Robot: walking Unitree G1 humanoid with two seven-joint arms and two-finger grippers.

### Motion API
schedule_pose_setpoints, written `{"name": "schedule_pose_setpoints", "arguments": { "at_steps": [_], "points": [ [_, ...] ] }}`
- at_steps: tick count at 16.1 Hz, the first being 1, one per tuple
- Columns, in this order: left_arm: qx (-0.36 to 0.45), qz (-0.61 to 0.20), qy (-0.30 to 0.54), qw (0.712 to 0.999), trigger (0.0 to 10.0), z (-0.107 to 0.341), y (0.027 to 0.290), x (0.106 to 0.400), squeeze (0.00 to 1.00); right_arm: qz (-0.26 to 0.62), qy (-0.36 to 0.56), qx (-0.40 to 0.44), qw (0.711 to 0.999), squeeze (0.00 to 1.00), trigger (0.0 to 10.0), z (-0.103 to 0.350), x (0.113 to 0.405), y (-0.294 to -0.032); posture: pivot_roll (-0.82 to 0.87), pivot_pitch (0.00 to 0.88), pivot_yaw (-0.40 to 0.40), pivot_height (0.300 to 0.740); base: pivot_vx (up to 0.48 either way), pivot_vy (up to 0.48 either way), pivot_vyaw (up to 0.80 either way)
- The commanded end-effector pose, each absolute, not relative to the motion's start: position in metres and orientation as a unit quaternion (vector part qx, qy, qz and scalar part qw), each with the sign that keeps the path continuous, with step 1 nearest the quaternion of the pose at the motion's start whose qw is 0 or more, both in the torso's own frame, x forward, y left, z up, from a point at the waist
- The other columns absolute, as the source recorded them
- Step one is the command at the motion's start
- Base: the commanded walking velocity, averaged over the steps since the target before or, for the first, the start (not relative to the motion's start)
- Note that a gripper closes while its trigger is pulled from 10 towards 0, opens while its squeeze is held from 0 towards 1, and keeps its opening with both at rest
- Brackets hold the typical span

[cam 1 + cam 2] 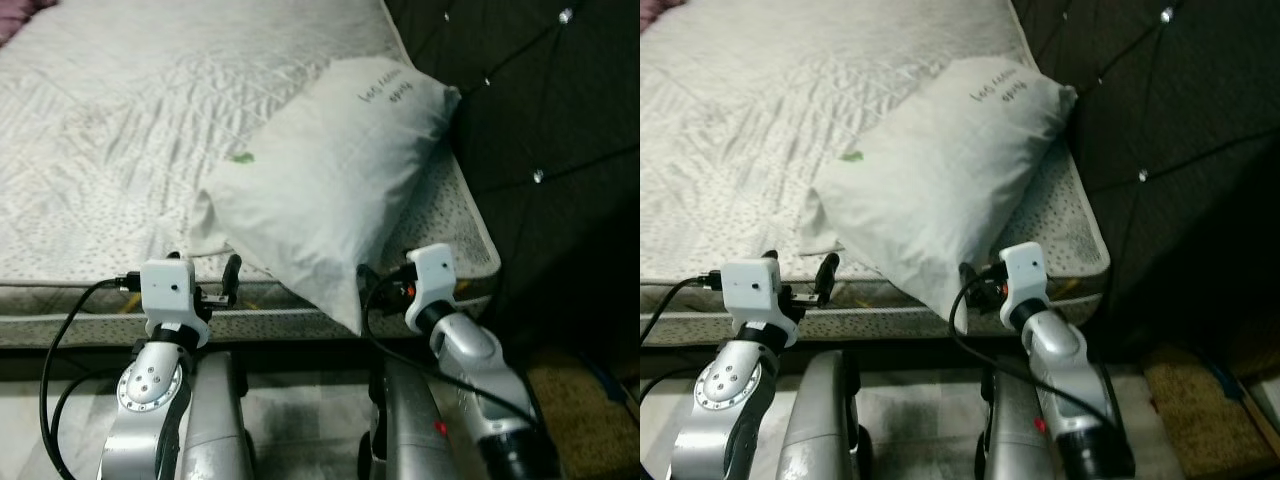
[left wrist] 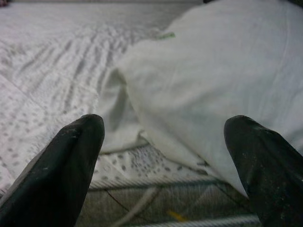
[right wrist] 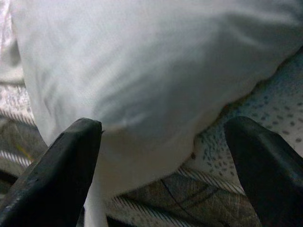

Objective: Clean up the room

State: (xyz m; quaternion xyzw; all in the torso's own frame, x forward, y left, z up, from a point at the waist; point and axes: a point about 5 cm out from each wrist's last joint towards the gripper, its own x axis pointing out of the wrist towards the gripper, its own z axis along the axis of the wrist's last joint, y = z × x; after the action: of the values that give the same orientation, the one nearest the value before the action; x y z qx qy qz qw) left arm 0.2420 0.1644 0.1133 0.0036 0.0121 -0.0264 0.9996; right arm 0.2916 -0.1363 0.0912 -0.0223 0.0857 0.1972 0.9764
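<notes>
at the mattress (image 1: 90, 130) edge, left tool (image 2: 163, 163) and right tool (image 3: 163, 163) gape beside white pillow (image 1: 330, 170).

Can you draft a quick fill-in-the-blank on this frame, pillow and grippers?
1. The white pillow lies on the bare ____ with one corner overhanging the near edge.
2. The left gripper has its fingers ____, holding nothing.
3. The right gripper points at the pillow's ____ corner.
4. The dark tufted headboard stands on the robot's ____ side.

Missing words: mattress; open; overhanging; right
</notes>
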Motion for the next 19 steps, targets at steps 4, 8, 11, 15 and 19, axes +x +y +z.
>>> {"name": "schedule_pose_setpoints", "arguments": {
  "at_steps": [4,8,11,15,19],
  "points": [
    [0.011,-0.015,0.024,1.000,10.0,0.115,0.174,0.225,0.00,0.229,0.107,-0.039,0.967,0.00,10.0,0.090,0.304,-0.130,0.07,0.148,-0.014,0.528,0.000,0.000,0.00],
    [0.020,-0.011,0.042,0.999,10.0,0.110,0.179,0.214,0.00,0.265,0.125,-0.029,0.956,0.00,10.0,0.090,0.313,-0.106,0.09,0.132,-0.022,0.528,0.000,0.000,0.00],
    [0.017,-0.021,0.057,0.998,10.0,0.107,0.179,0.206,0.00,0.327,0.160,-0.002,0.931,0.00,10.0,0.088,0.307,-0.099,0.10,0.129,-0.018,0.528,0.000,0.000,0.00],
    [0.026,-0.019,0.059,0.998,10.0,0.106,0.181,0.207,0.00,0.336,0.162,0.030,0.927,0.00,10.0,0.092,0.312,-0.094,0.10,0.132,-0.011,0.528,0.000,0.000,0.00],
    [0.025,-0.021,0.057,0.998,10.0,0.109,0.180,0.209,0.00,0.311,0.147,0.048,0.938,0.00,10.0,0.101,0.320,-0.066,0.11,0.134,-0.010,0.528,0.000,0.000,0.00]
  ]
}}
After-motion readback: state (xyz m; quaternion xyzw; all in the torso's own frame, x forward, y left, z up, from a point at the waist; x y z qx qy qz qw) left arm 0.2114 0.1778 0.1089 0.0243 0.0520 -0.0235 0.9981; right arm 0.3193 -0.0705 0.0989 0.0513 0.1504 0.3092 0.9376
